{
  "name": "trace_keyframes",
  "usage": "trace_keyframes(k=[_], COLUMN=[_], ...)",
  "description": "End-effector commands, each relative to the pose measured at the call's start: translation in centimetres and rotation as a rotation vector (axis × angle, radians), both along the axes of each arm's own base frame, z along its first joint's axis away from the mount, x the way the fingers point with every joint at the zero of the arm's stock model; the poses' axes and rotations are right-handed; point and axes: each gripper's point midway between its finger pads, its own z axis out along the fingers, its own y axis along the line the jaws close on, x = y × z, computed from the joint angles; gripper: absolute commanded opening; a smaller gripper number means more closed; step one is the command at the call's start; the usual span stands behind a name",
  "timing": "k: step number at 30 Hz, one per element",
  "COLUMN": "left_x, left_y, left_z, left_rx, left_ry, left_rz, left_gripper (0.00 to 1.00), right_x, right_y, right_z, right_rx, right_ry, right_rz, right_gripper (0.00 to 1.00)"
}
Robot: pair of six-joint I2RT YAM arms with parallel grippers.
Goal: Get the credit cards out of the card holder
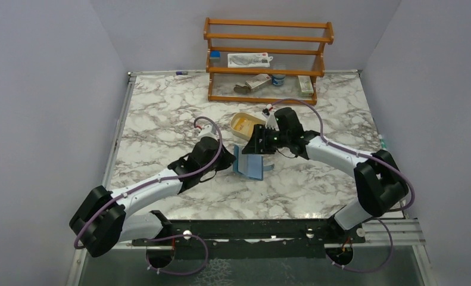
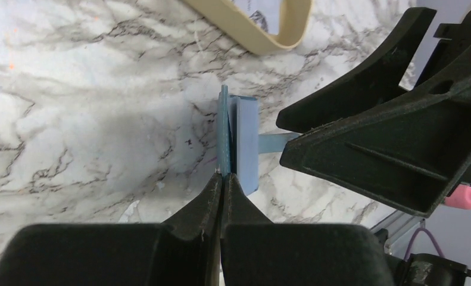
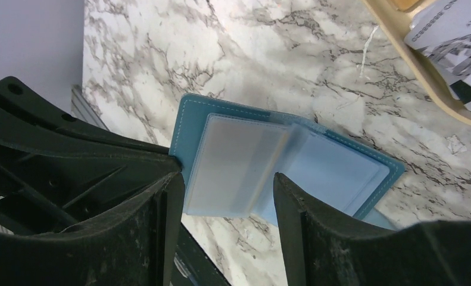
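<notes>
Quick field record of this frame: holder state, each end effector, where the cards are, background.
card holder: open, held above the marble table, clear sleeves showing
left end effector: shut on the holder's edge
right end effector: open, fingers either side of the sleeves
credit cards: some lying in the tan tray
cards left in holder: cannot tell
background: wooden rack at the far edge

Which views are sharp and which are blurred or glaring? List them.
Top external: even light, soft shadows, the small teal-blue bifold wallet small but clear. Left wrist: the wallet edge crisp, the near black jaws soft. Right wrist: the wallet's clear plastic sleeves show a milky sheen; the jaws slightly blurred.
</notes>
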Motion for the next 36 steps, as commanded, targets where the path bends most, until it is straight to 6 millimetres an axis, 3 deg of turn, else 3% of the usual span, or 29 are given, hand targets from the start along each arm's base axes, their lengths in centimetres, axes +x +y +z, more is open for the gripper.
trace_keyframes(k=[1, 18, 28, 36], left_x=[-1.0, -1.3, -1.4, -1.6], left_y=[1.1, 0.0, 0.1, 0.3], left_z=[-2.8, -4.3, -4.4, -4.7], left_rx=[0.064, 0.075, 0.073, 0.076], left_ry=[0.072, 0.104, 0.098, 0.102], left_rz=[0.045, 0.043, 0.043, 0.043], left_gripper=[0.0, 0.0, 0.0, 0.0], right_x=[-0.9, -2.3, -2.5, -1.9], right_y=[1.3, 3.2, 2.7, 0.3], right_z=[-1.4, -7.5, -9.4, -9.9], right_rx=[0.004, -0.13, -0.283, -0.497], right_ry=[-0.017, 0.025, 0.004, -0.09], right_rz=[0.074, 0.135, 0.149, 0.134], right_gripper=[0.62, 0.62, 0.62, 0.63])
